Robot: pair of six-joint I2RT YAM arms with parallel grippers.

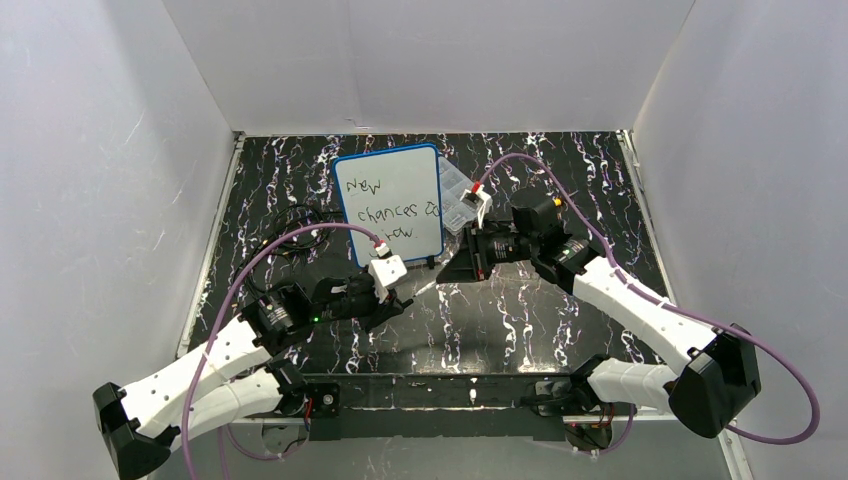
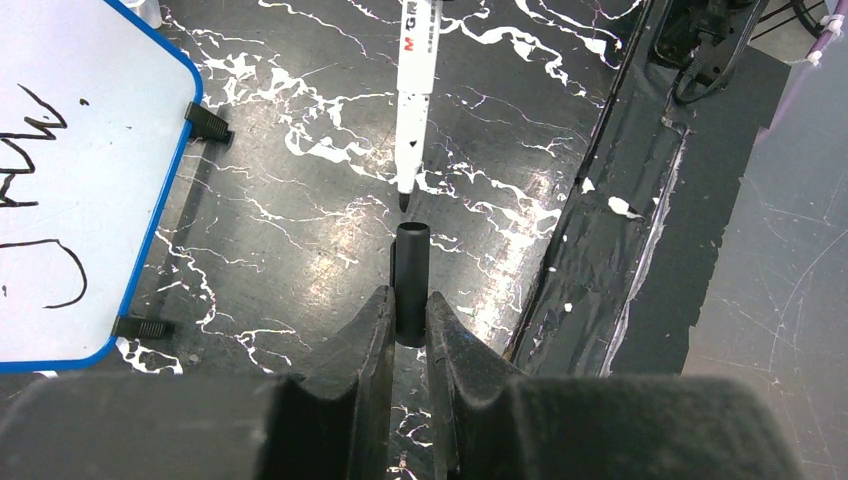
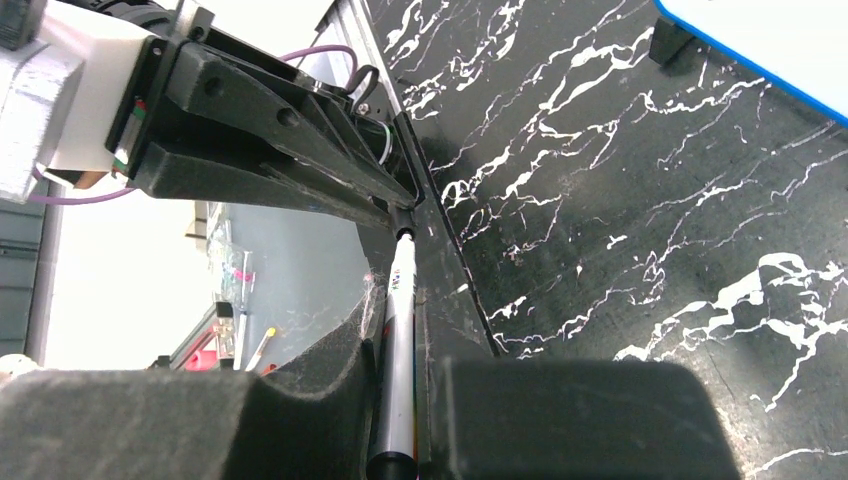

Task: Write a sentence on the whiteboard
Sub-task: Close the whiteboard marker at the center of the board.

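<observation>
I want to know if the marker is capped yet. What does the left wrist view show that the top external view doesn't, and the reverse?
Only the left wrist view: the black cap clamped in the left end effector, its open end facing the marker and its bare tip across a small gap, so not capped yet. Only the top view: the whole sentence in three lines, the clear box to the right of the board, and the right end effector holding the marker. Both: the blue-framed whiteboard and the black marbled table.

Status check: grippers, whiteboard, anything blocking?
Left gripper shut on black cap. Right gripper shut on marker, tip just short of cap. Whiteboard carries sentence: New chances grow. Nothing between tip and cap.
</observation>
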